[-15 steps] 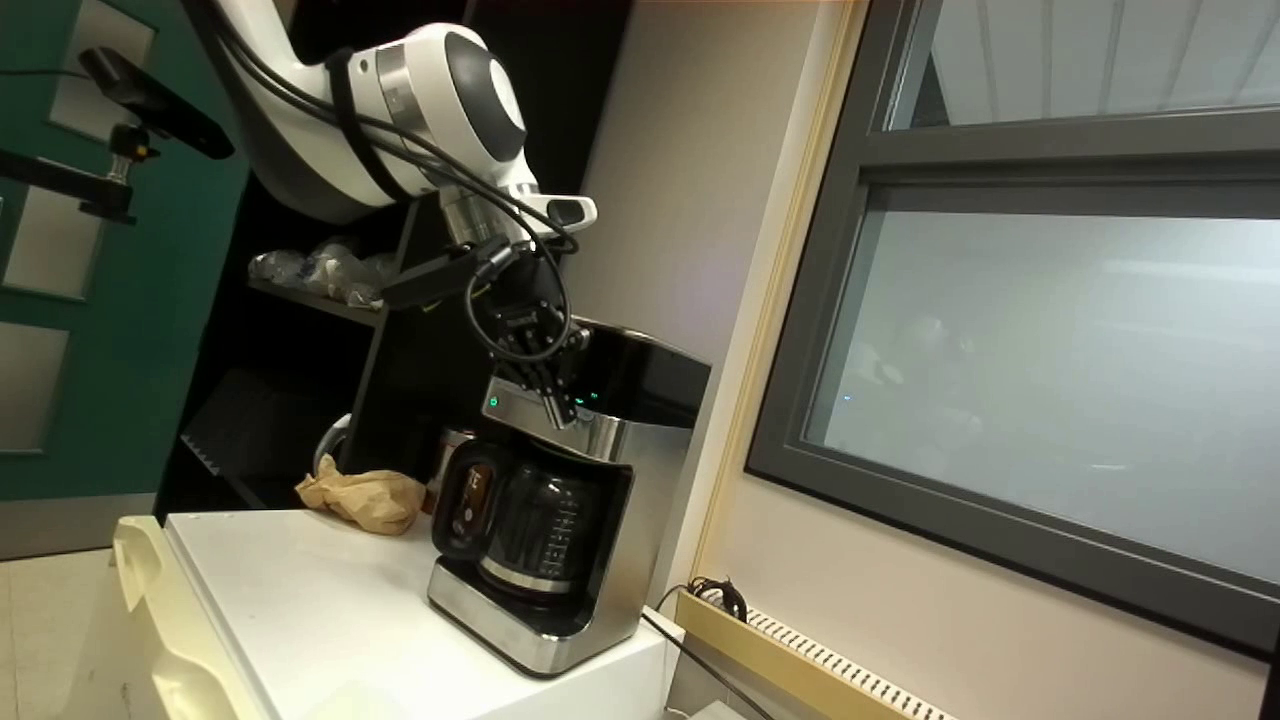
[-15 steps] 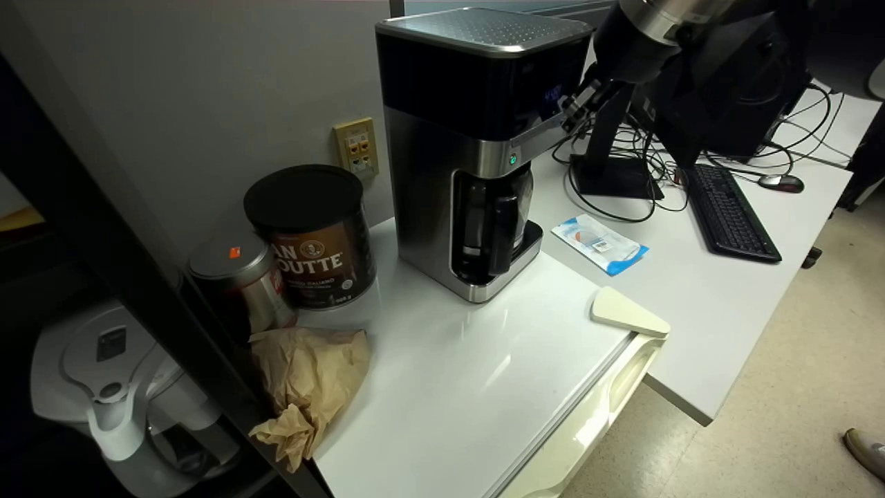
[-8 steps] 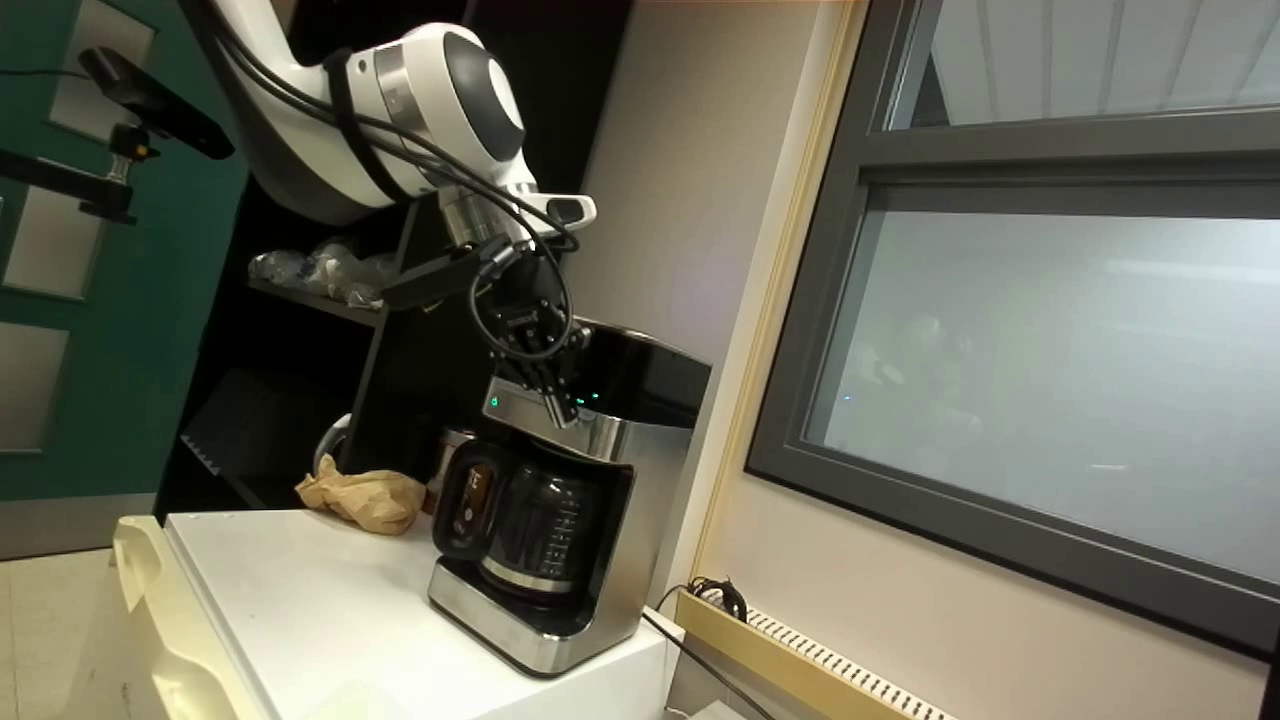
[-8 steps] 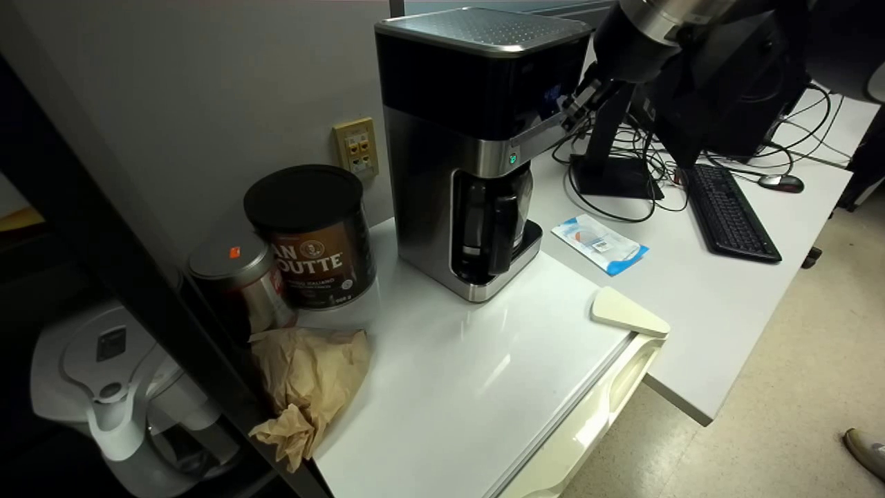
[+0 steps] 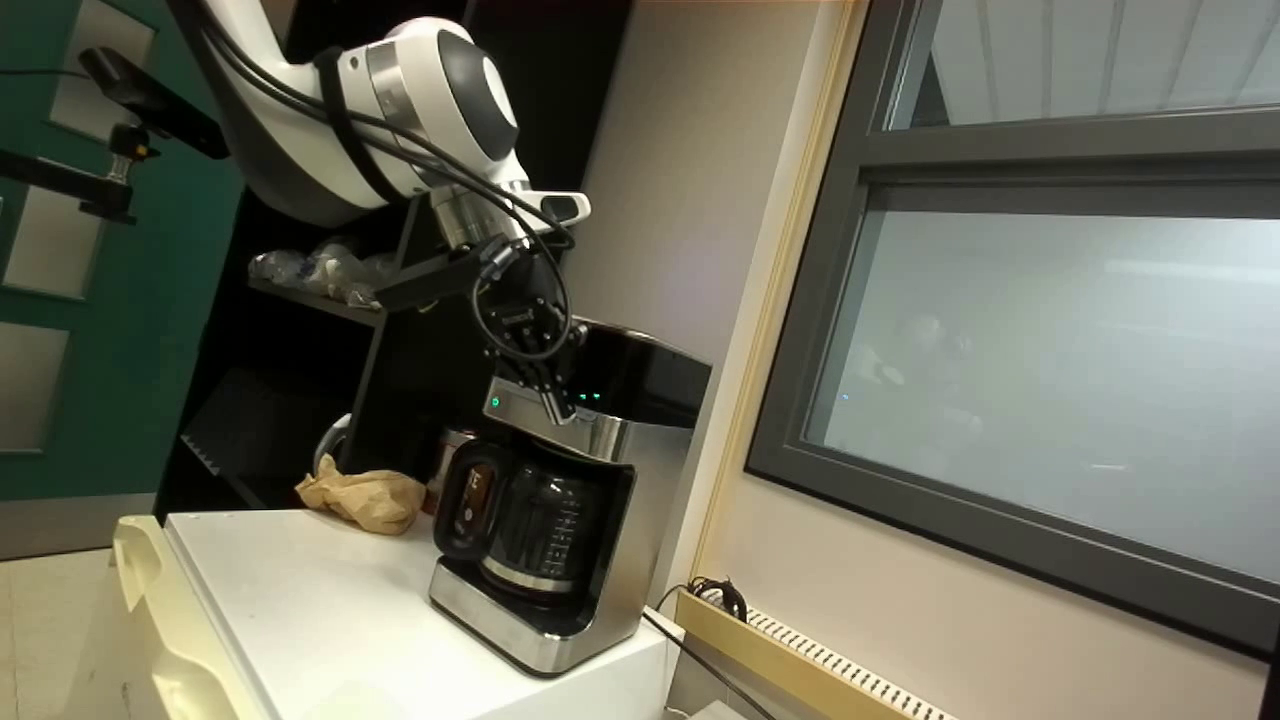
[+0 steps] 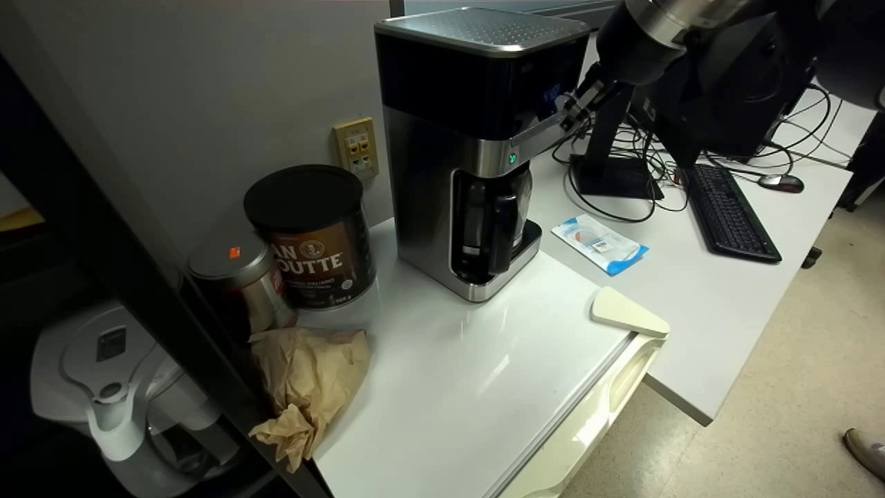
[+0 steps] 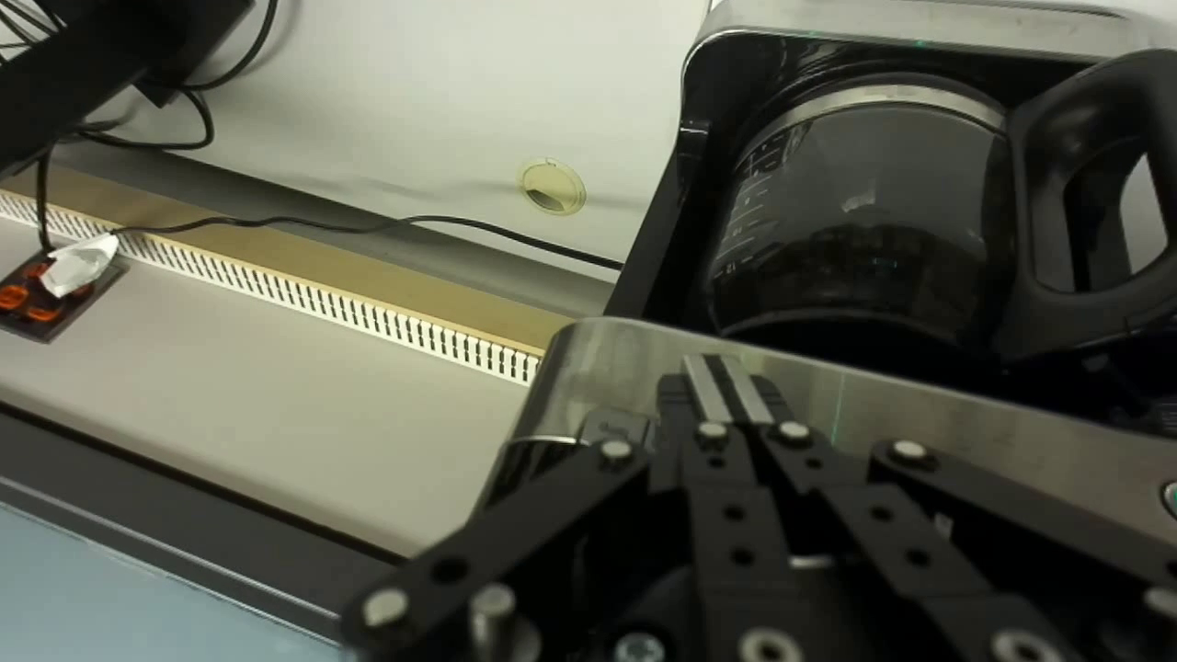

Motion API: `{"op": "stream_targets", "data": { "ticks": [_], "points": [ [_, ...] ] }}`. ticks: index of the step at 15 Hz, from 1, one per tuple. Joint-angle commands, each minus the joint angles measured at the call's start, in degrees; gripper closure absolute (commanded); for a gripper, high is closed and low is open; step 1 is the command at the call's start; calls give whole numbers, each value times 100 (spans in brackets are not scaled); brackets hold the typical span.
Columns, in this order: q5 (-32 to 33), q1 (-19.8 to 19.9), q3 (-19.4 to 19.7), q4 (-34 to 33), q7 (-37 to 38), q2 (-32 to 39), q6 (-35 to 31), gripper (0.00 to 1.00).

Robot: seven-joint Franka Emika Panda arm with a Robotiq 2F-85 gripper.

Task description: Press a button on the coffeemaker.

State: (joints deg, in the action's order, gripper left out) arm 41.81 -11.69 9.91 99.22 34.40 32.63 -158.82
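Observation:
The coffeemaker [image 5: 655, 500] is black and silver and stands upright on a white cabinet top; it also shows in an exterior view [image 6: 429, 194] and the wrist view [image 7: 956, 405]. Its dark glass carafe [image 5: 540, 525] is seated inside. A green-lit round button [image 6: 513, 158] sits at one end of a grey strip [image 6: 536, 133] on the silver band. The lit display [image 6: 551, 92] is above. My gripper [image 7: 726, 388] is shut with nothing between its fingertips. The fingertips are at the strip and band, toward the end away from the lit button. I cannot tell whether they touch.
A coffee can [image 6: 314, 259], a smaller tin [image 6: 238, 277] and a crumpled paper bag [image 6: 311, 387] stand beside the machine. A shelf post [image 6: 131, 277] rises nearby. A monitor stand [image 6: 612, 173], cables and a packet [image 6: 600, 242] are on the adjoining desk. A wall with a window frame [image 5: 820, 330] is close.
My arm and gripper have shifted slightly up and back from the coffeemaker's front over the last half second. The gripper stays shut and the coffeemaker has not moved.

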Motion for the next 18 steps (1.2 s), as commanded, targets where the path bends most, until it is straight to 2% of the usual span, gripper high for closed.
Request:
{"op": "stream_targets", "data": {
  "ticks": [1,3,4,9,18],
  "points": [
    [177,-18,18,151,-34,-203,-259,98],
    [-44,90,-186,429,-256,-406,-1,98],
    [-312,66,-198,641,-478,-550,12,99],
    [-844,47,-284,1446,-1124,-1115,30,99],
    [-663,78,-274,2379,-1157,-1844,-419,99]
  ]
}}
